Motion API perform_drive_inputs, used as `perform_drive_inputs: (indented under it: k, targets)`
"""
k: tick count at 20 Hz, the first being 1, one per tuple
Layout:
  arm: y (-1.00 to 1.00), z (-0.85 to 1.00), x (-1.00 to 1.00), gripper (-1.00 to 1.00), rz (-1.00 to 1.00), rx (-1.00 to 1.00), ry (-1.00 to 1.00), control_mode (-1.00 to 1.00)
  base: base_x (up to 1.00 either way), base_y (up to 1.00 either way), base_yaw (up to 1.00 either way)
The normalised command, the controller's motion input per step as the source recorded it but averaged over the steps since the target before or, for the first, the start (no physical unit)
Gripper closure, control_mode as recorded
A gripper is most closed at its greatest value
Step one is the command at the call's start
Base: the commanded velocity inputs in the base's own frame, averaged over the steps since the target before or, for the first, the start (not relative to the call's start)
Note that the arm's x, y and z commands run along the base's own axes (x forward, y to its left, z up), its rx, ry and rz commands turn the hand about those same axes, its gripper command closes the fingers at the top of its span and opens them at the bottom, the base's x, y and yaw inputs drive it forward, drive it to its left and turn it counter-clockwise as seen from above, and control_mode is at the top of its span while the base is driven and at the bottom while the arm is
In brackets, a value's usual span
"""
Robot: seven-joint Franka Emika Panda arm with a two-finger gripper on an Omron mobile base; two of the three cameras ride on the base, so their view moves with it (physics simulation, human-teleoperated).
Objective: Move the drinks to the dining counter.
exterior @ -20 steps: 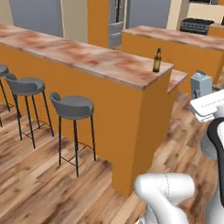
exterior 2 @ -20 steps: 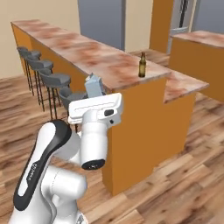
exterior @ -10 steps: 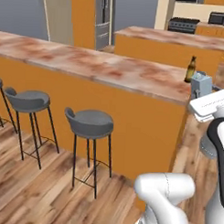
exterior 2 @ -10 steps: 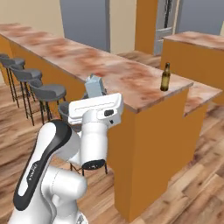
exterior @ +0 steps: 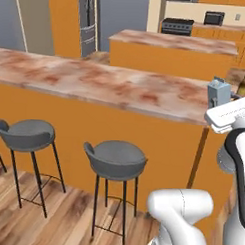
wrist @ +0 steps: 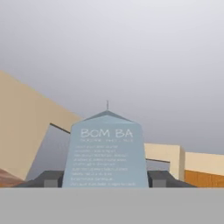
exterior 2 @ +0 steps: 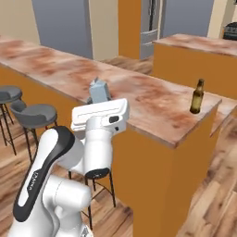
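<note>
Hand: the hand (wrist: 105,183) was clamped on the pale blue-grey carton (wrist: 105,151), one dark finger (wrist: 49,178) on each side of it.
Carton: stood upright in the grip, raised above the arm's white wrist, over the near edge of the dining surface (exterior 2: 139,104); also seen at (exterior 2: 99,90) and (exterior: 218,92).
Beer bottle: the brown beer bottle (exterior 2: 197,96) stood upright on the marble top near its end corner, well apart from the carton.
Bar stools: grey bar stools (exterior: 115,160) stood along the orange side.

The base has driven along the dining counter (exterior: 120,89), shifting both base views.
</note>
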Motion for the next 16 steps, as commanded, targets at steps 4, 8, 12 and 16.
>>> perform_drive_inputs:
  k: [4,8,12,16]
  targets:
    - [0.00,0.00,0.00,1.00,0.00,0.00,0.00,1.00,0.95,0.91,-0.34]
    - [0.00,0.00,0.00,1.00,0.00,0.00,0.00,1.00,1.00,0.50,-0.40]
    - [0.00,0.00,0.00,1.00,0.00,0.00,0.00,1.00,1.00,0.27,-0.38]
    - [0.00,0.00,0.00,1.00,0.00,0.00,0.00,1.00,1.00,0.00,-0.34]
